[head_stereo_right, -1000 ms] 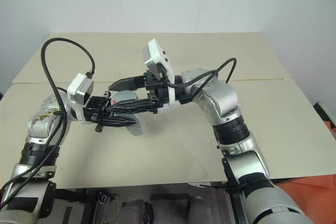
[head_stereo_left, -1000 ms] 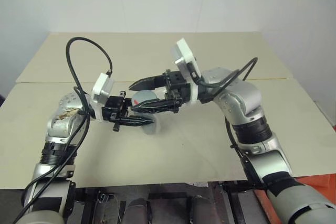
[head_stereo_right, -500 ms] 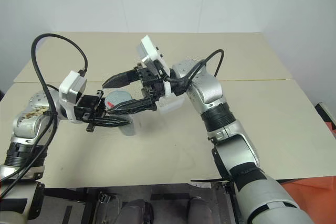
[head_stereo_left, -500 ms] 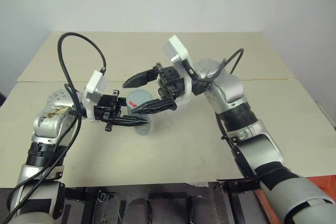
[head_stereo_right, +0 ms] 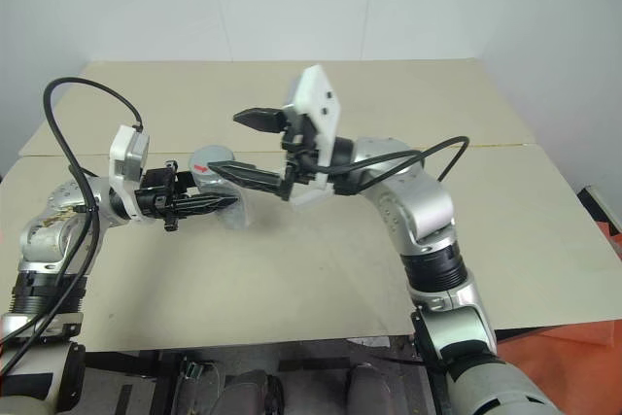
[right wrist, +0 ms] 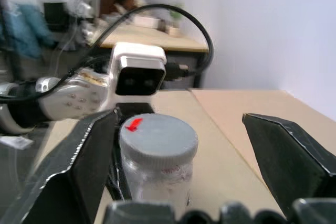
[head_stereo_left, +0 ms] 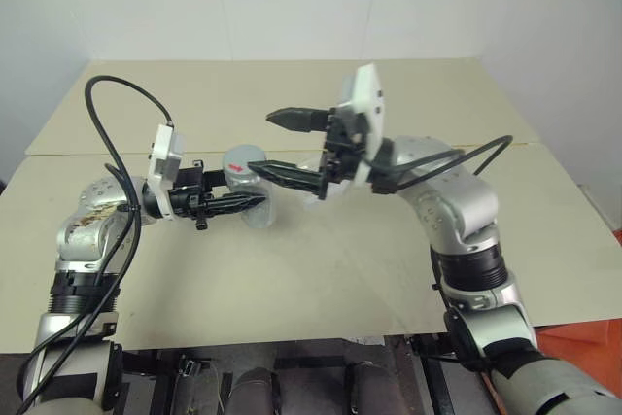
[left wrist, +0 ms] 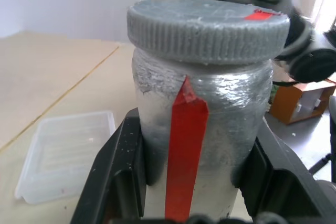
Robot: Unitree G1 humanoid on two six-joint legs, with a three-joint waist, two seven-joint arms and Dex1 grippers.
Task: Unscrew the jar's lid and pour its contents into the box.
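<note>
My left end effector (head_stereo_left: 251, 204) is clamped on the jar (left wrist: 202, 129), one black finger (left wrist: 118, 171) pressed to each side of its silvery body, with the red stripe (left wrist: 185, 145) facing my wrist between them. The jar stands upright in that grip, lifted above the worktop (head_stereo_left: 321, 269), and the grey lid (left wrist: 207, 27) sits on its top, with a small red mark (left wrist: 261, 14) near the lid's far edge. I cannot see the contents through the jar's wall. My right end effector (head_stereo_left: 282, 143) comes in from the opposite side, pointing toward my left one, and its jaws stand wide open with nothing in them: the lower finger (head_stereo_left: 287, 174) reaches out just over the lid, and whether it touches I cannot tell, while the upper finger (head_stereo_left: 296, 119) hangs well above it. From my right wrist the jar (right wrist: 157, 171) and its lid (right wrist: 157, 137) sit between the two spread fingers, nearer one finger (right wrist: 84, 161) than the other. Beyond the jar, on the worktop past my left end effector, lies the clear box (left wrist: 65, 156), flat and apart from everything I hold.
</note>
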